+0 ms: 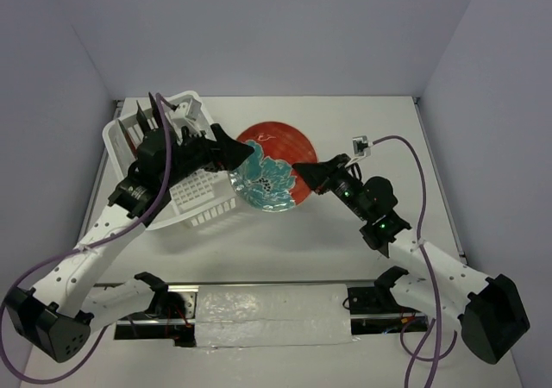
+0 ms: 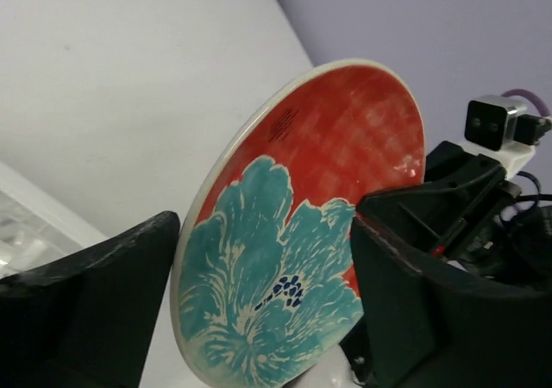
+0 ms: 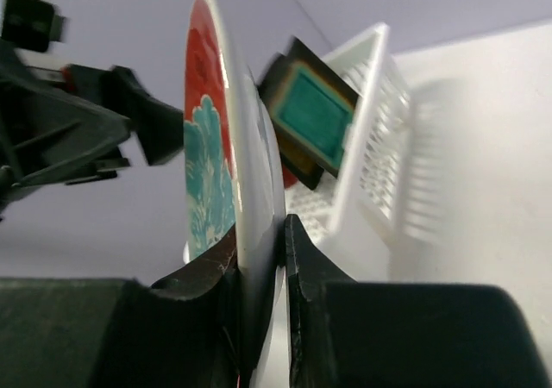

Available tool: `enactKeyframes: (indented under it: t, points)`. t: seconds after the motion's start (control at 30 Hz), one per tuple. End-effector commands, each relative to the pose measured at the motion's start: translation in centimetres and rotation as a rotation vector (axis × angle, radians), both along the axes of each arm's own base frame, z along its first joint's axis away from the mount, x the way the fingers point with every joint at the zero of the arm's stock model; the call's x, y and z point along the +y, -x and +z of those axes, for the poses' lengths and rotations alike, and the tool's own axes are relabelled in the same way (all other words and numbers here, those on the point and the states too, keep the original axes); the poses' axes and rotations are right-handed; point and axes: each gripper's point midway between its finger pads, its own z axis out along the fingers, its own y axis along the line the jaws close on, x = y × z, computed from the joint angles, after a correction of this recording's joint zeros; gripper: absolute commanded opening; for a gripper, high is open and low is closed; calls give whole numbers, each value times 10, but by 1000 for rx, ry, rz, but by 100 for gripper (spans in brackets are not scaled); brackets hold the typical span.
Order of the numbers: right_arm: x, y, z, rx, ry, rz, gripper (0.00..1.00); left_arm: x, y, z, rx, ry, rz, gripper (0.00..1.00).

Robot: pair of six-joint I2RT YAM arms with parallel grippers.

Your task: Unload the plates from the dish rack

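The round red plate (image 1: 272, 168) with the teal flower is held on edge above the table, just right of the white dish rack (image 1: 177, 190). My right gripper (image 1: 304, 174) is shut on its right rim; the right wrist view shows both fingers pinching the rim (image 3: 255, 190). My left gripper (image 1: 240, 153) is at the plate's left edge, its jaws wide open with the plate (image 2: 302, 233) between them. Two dark square plates (image 1: 148, 119) stand edge-on at the rack's back left. The teal-centred one (image 3: 315, 116) shows in the right wrist view.
The rack's wall (image 3: 379, 147) is close behind the round plate. A metal strip with clear plastic (image 1: 272, 317) lies along the near edge between the arm bases. Grey walls close in the table on three sides. The right arm's purple cable (image 1: 418, 159) loops at the right.
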Motion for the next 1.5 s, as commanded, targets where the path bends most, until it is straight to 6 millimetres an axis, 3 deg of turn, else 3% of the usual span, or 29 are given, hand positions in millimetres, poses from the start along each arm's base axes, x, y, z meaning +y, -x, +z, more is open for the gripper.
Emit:
enactKeyframes:
  t: [0.0,0.17,0.2,0.27,0.3,0.33,0.43,0.57,0.7,0.97,1.13,1.47]
  points:
    - [-24,-26,19,-33,26,-134,0,4,-9,40,-96,43,55,96]
    - [-58,-54,25,28,-18,-201,0,7,-19,15,-36,0,109,100]
    - [-64,-65,17,65,-11,-216,0,4,-17,1,-11,-10,105,100]
    - [-85,-82,20,77,-16,-258,0,5,-21,-18,8,-65,144,100]
    - [-93,-94,8,121,-1,-279,0,-4,-14,-24,15,-91,125,99]
    - [-110,-105,10,127,-2,-323,0,-3,-15,-31,18,-122,150,99]
    - [-132,-127,-8,189,-22,-349,0,-8,-10,-51,14,-238,209,98]
    - [-174,-148,-24,228,-43,-397,0,-18,5,-66,-8,-358,244,98]
    - [-202,-165,-44,283,-37,-448,0,-22,26,-82,-64,-435,288,97]
    - [-230,-180,-75,354,-48,-538,0,-25,38,-88,-139,-383,214,99]
    - [-247,-185,-92,382,-14,-592,0,-28,43,-79,-162,-352,183,99]
    - [-273,-188,-133,460,-31,-658,0,-6,40,-77,-179,-379,263,100]
